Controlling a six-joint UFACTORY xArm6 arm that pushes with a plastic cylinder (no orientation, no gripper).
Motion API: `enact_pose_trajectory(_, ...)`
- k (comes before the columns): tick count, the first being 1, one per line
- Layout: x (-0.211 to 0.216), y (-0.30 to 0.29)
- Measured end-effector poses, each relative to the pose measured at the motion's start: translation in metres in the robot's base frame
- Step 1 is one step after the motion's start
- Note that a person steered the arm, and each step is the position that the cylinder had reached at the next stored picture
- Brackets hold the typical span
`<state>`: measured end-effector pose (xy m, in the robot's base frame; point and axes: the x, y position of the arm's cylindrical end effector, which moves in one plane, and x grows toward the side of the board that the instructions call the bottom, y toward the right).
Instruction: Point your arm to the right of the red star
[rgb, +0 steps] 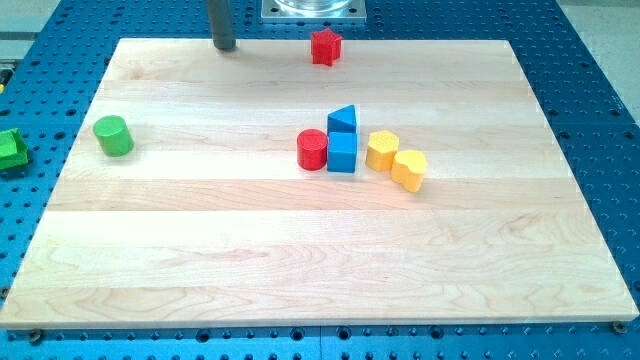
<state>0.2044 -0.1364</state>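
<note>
The red star (325, 46) lies near the view's top edge of the wooden board (200, 250), a little right of the middle. My tip (225, 47) is the lower end of a dark rod at the board's top edge. It stands well to the left of the red star, apart from it and touching no block.
A red cylinder (312, 149), a blue triangular block (342, 119), a blue cube (342, 152), a yellow hexagonal block (381, 150) and a yellow heart-like block (409, 169) cluster mid-board. A green cylinder (113, 135) stands at the left. A green block (10, 149) lies off the board.
</note>
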Motion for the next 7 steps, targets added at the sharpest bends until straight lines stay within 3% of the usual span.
enact_pose_trajectory(1,0.046,-0.041)
enact_pose_trajectory(2,0.042,-0.082)
enact_pose_trajectory(3,0.044,-0.088)
enact_pose_trajectory(4,0.122,-0.117)
enact_pose_trajectory(6,0.083,-0.028)
enact_pose_trajectory(7,0.084,0.089)
